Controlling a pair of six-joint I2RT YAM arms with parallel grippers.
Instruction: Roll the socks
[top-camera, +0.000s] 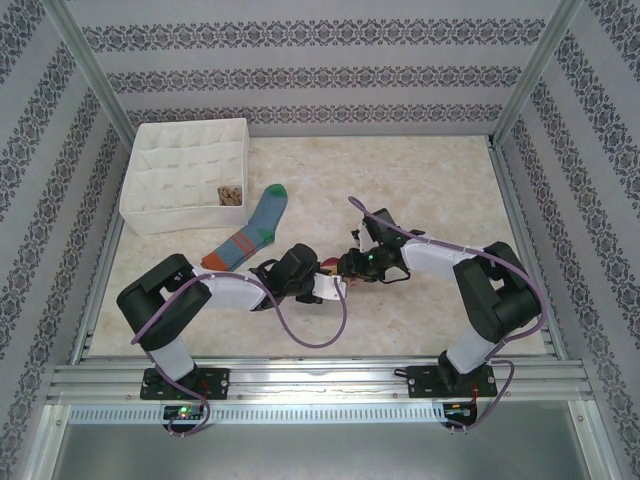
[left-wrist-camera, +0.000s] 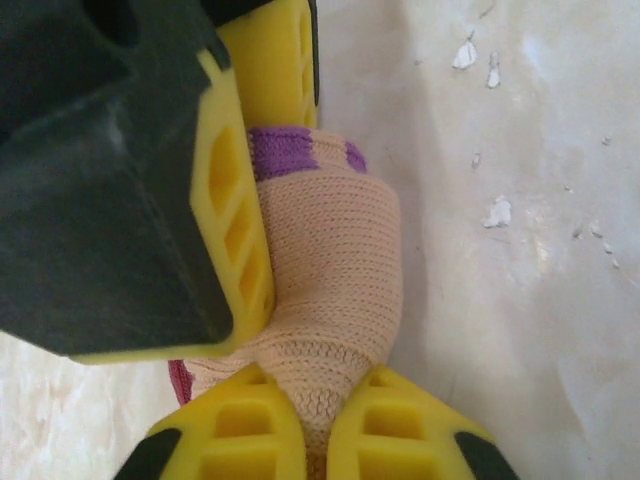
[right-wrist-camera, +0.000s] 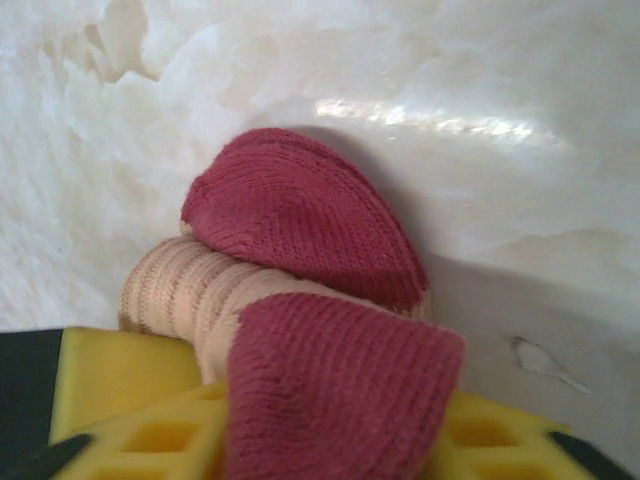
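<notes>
One tan sock (left-wrist-camera: 340, 260), left gripper (left-wrist-camera: 315, 425) clamped shut on it, right gripper (right-wrist-camera: 330, 445) touching, opening unclear

flat sock (top-camera: 250, 232) beside box (top-camera: 185, 175), rolled sock (left-wrist-camera: 340, 260) nearer

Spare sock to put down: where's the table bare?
Bare: far right of the table, from white box to right rail. Crowded: mid-front, where left end effector and right end effector meet on the tan sock; also by the blue sock.
</notes>
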